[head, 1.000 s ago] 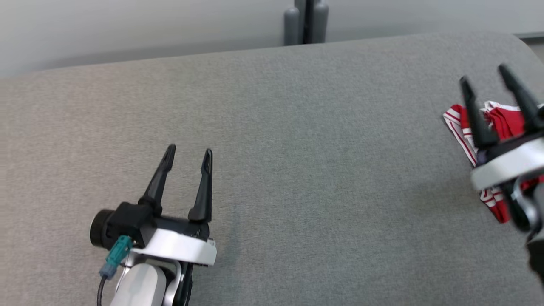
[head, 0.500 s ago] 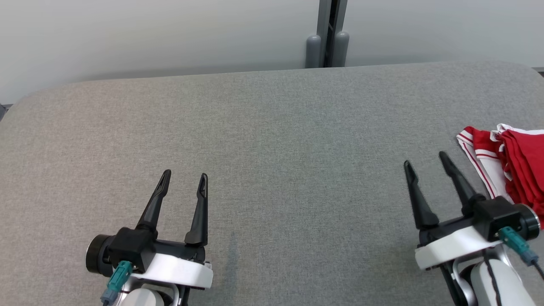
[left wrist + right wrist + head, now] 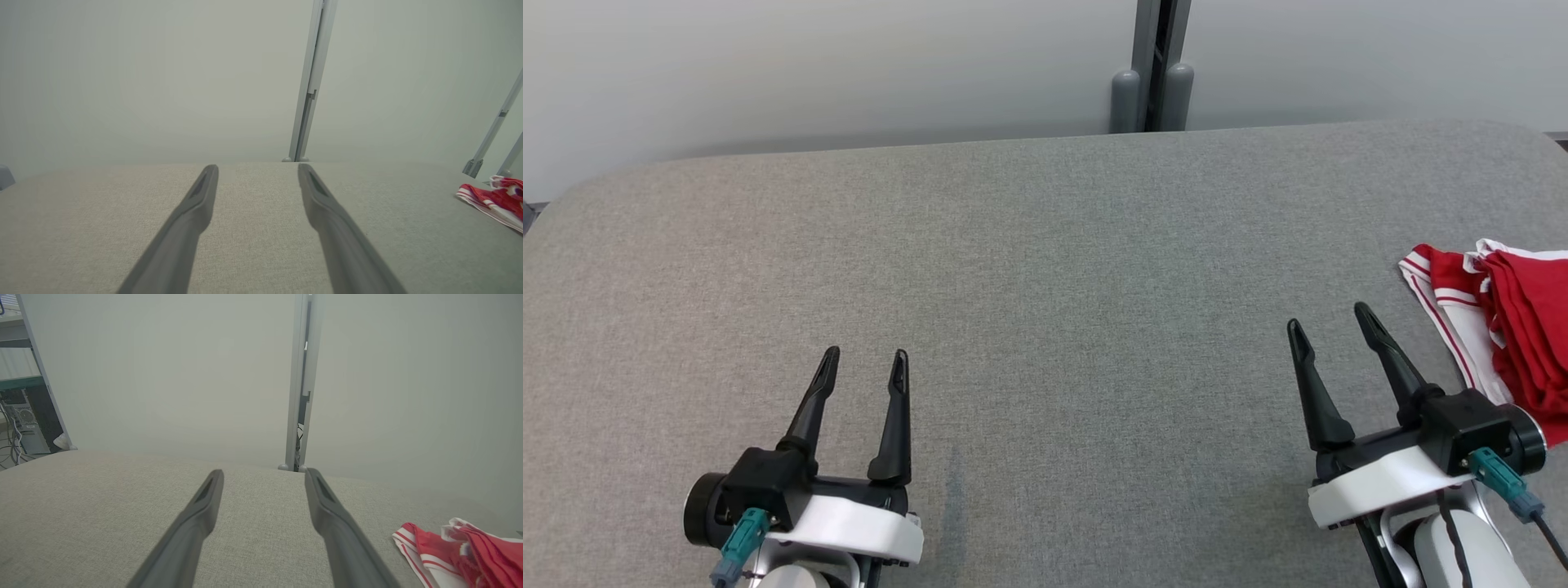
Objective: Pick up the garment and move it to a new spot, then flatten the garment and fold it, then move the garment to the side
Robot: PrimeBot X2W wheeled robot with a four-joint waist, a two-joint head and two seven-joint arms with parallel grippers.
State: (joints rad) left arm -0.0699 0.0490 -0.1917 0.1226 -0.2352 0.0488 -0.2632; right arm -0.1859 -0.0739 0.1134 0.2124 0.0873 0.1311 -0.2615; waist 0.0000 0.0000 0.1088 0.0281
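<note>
My left gripper (image 3: 865, 354) hangs over the near left part of the grey cloth-covered surface (image 3: 1045, 269), its two dark fingers spread apart with nothing between them but bare fabric. My right gripper (image 3: 1328, 317) sits over the near right part, and its fingers stand apart in the same way and hold nothing. Both pairs of fingers point toward the far edge.

The garment (image 3: 1519, 327), red with white bands and thin stripes, lies bunched in soft layers at the right edge of the surface, about midway between the near and far edges. Part of it runs out of the head view. It is just beside my right gripper, on its outer side. My right fingers are clear of it, though I cannot tell whether the wrist body behind them brushes the cloth. In my right wrist view the garment lies low and off to the right of my fingers, not between them. In my left wrist view it shows small at the far right, well apart from my left fingers.

Beyond the middle of the far edge a grey upright post (image 3: 1152, 65) stands against a pale wall.
</note>
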